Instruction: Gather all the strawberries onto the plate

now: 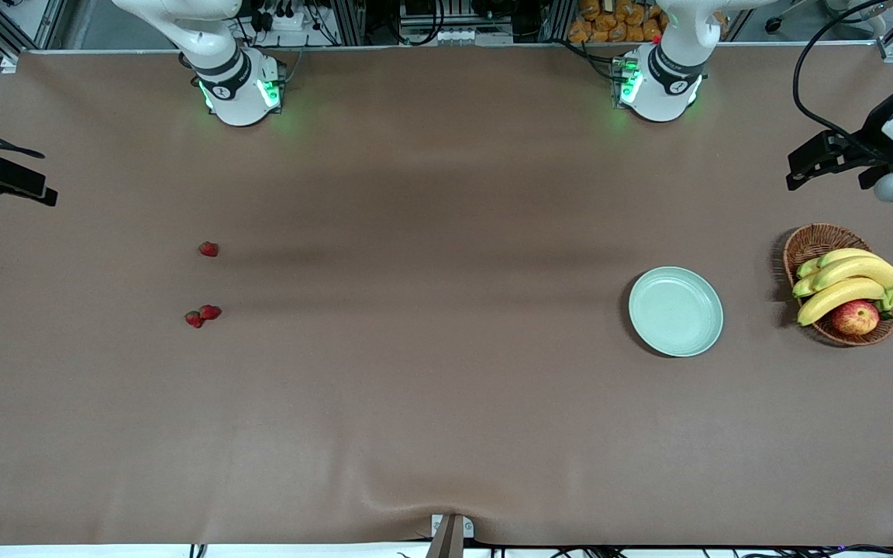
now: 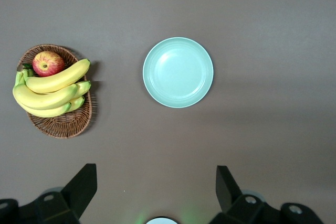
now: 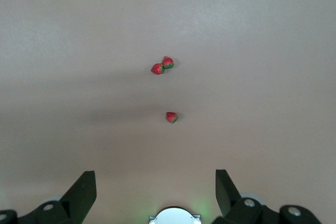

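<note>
In the front view the left claw (image 1: 803, 167) hangs at the left arm's end of the tabletop (image 1: 431, 403), above the tabletop just farther from the camera than the basket (image 1: 811, 244), and the right claw (image 1: 24, 186) hangs at the right arm's end; neither holds anything; the plate (image 1: 676, 311) lies beside the basket, and the three strawberries (image 1: 208, 249) lie well apart from the plate, toward the right arm's end, so a berry faces a long carry and could slip out on the way.

In the left wrist view the left claw (image 2: 156, 184) stands wide and bare, with the plate (image 2: 178, 72) empty beside the basket (image 2: 63, 124) of bananas (image 2: 50, 90) and an apple (image 2: 47, 63); no writing can be read.

In the right wrist view the right claw (image 3: 155, 184) is spread wide and bare; two strawberries (image 3: 157, 68) touch each other, so closing on one could nudge or drag its neighbour, and such small round fruit may roll or squirt from the pinch; the single berry (image 3: 171, 117) looks the safer first pick; no labels show.
</note>
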Controlling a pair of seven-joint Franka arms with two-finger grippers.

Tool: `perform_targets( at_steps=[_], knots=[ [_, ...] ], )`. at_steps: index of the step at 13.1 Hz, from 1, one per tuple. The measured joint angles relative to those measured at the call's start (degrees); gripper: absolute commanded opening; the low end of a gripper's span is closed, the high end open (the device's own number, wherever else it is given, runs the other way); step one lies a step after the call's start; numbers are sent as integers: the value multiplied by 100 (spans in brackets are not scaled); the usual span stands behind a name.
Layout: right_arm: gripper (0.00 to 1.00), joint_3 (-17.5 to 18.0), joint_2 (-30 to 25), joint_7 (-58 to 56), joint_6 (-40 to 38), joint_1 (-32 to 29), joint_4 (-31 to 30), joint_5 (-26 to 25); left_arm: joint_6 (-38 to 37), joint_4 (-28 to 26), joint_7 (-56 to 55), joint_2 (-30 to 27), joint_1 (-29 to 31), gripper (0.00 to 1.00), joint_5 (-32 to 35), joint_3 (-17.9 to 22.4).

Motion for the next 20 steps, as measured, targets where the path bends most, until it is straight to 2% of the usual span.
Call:
perform_targets(
  at_steps=[9,13,16,18,20],
  knots=[
    [100,43,26,-4,-49,26,109,7,0,44,21,39,0,100,0,11],
    [100,70,477,-3,178,167,52,-7,-1,43,21,53,0,100,0,12],
    [100,74,993,-3,776,363,-112,-54,0,45,21,59,0,100,0,12],
    [100,75,1237,-3,1606,443,-635,-62,0,44,21,61,0,100,0,13],
    [100,74,1409,-4,2613,457,-1416,-67,6,43,21,84,-10,100,0,11]
  ],
)
